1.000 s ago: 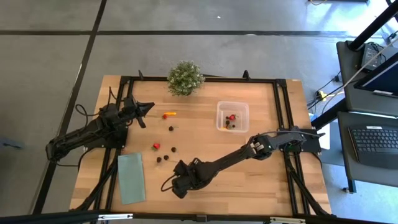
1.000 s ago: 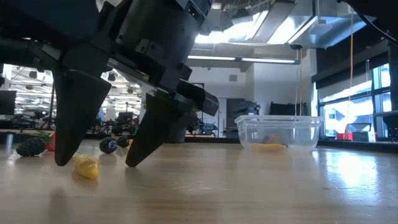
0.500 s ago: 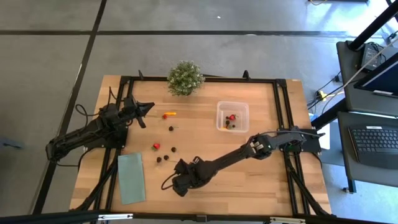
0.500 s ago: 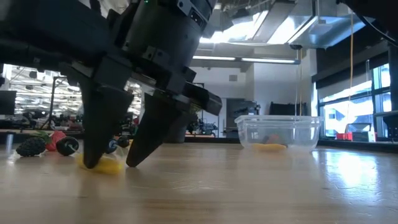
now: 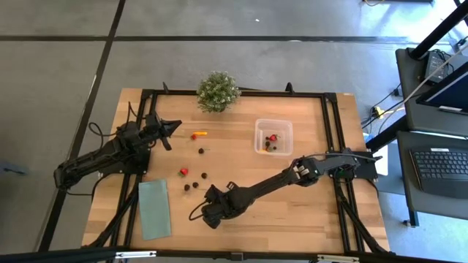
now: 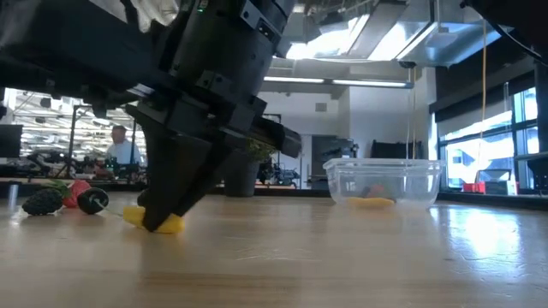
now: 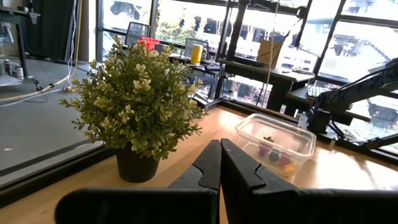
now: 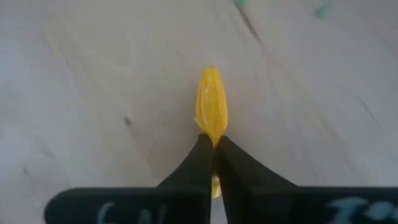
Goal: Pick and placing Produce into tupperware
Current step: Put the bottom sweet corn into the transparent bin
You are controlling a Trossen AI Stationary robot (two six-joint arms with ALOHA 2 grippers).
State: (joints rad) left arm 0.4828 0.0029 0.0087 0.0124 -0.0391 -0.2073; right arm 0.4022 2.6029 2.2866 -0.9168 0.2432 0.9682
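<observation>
My right gripper point(image 6: 158, 224) stands near the table's front edge, slanting down, shut on a small yellow elongated piece of produce point(image 8: 211, 106) that lies on the wood. More produce lies farther back: an orange-red piece point(image 5: 197, 134), a red piece point(image 5: 183, 172) and dark berries point(image 5: 191, 186). The clear tupperware point(image 5: 273, 136) stands at the back right with a few pieces inside. My left gripper point(image 7: 219, 152) waits shut at the far left, near the plant. My right gripper pinches the yellow piece partway along between its two fingertips. The fingers point(image 6: 184, 184) come from above, slanting steeply down, and lie along the piece. The piece rests on the table, sticking out beyond the fingertips.
A bushy potted plant point(image 5: 218, 91) stands at the table's far edge. A flat pale-green cloth point(image 5: 154, 209) lies at the front left, close to my right gripper. Bare wood stretches from the gripper to the table's right edge.
My right gripper has shut around the yellow piece without moving away. As the fingers closed, one of them pushed the piece a little way along the table until it sat between both.
</observation>
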